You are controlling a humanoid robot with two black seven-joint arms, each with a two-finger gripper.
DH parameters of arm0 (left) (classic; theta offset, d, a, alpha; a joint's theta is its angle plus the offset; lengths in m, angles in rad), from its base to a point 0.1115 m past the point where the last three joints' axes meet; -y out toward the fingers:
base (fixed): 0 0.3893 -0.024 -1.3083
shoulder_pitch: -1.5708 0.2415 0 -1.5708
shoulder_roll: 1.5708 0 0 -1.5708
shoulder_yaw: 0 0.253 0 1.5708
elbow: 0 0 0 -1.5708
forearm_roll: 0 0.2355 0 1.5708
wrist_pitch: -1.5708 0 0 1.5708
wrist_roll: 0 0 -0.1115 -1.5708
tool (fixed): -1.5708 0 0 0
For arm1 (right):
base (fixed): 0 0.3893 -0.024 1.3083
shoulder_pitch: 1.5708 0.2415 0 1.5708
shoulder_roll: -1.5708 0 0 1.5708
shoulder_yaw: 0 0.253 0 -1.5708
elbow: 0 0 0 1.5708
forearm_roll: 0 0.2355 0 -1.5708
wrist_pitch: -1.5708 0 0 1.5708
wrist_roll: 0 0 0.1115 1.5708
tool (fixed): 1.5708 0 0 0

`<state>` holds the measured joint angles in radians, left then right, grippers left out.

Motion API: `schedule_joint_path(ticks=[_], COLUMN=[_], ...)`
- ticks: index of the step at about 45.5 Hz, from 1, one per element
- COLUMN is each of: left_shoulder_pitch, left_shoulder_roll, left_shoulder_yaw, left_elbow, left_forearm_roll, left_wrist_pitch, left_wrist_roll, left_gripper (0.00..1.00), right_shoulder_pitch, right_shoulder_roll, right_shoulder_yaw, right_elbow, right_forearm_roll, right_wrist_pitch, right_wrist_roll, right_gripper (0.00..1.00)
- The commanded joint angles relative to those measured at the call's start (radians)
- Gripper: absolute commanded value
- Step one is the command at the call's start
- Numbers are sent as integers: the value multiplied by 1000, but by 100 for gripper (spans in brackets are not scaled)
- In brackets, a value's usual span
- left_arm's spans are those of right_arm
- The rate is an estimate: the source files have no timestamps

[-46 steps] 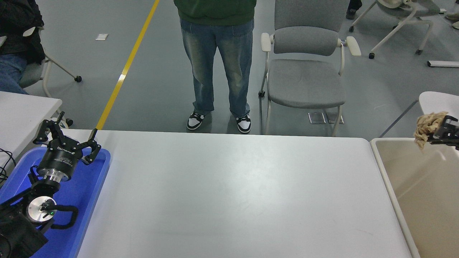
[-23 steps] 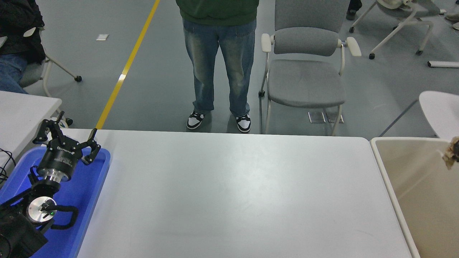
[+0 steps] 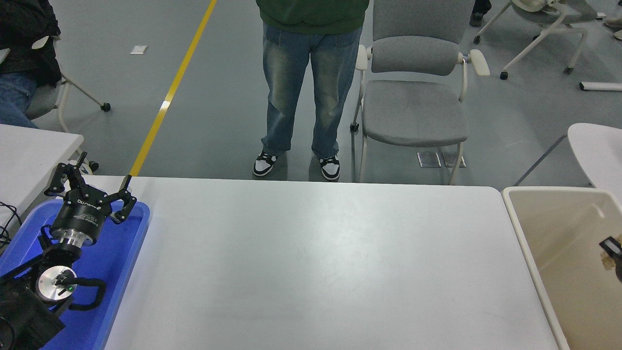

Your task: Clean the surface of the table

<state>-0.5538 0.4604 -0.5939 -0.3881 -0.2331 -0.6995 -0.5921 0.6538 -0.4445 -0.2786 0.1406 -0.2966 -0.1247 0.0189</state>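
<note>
lower now, right hand (image 3: 613, 253) hangs inside beige bin (image 3: 534, 233), grip unclear; left hand (image 3: 90, 187) parked, open.

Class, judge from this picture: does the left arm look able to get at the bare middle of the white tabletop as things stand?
Probably yes. The left claw is parked open over the blue tray at the table's left edge, and nothing stands on the table surface between it and the middle. Actual arm reach cannot be judged.

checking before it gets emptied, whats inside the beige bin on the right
Inside the beige bin only bare walls show, plus the right gripper at the picture's edge with a scrap of tan material. The bin's bottom is cut off, so what lies there is unseen.
</note>
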Motion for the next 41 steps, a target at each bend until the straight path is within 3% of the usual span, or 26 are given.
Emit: schedule_joint_path(ticks=[1,8,10,12,15,16,17,29,41], left_shoulder_pitch=[0,0,0,0,0,0,0,0,0], left_shoulder_roll=[0,1,0,0,0,0,1,0,0], left_shoulder_yaw=[0,0,0,0,0,0,0,0,0], left_elbow=[0,0,0,0,0,0,0,0,0], left_forearm_roll=[0,0,0,0,0,0,0,0,0], left_wrist_pitch=[0,0,0,0,0,0,0,0,0], left_wrist_roll=[0,0,0,0,0,0,0,0,0], left_gripper=[100,100,100,100,100,100,100,100,100], right_shoulder_pitch=[-48,-48,-46,-45,-42,-42,-42,-20,101], right_shoulder_roll=[104,110,110,109,107,104,102,69,-2], right_shoulder_yaw=[4,4,6,6,6,4,4,44,315], right_elbow=[-42,-42,-42,-42,-42,-41,-41,-29,106], right_forearm_roll=[28,63,76,88,105,106,108,108,109], right_wrist_pitch=[-64,-73,-75,-75,-75,-73,-73,-73,-70], right_wrist_roll=[-28,-53,-56,-57,-60,-59,-60,-59,-56], right_gripper=[0,0,8,26,67,89,100,100,100])
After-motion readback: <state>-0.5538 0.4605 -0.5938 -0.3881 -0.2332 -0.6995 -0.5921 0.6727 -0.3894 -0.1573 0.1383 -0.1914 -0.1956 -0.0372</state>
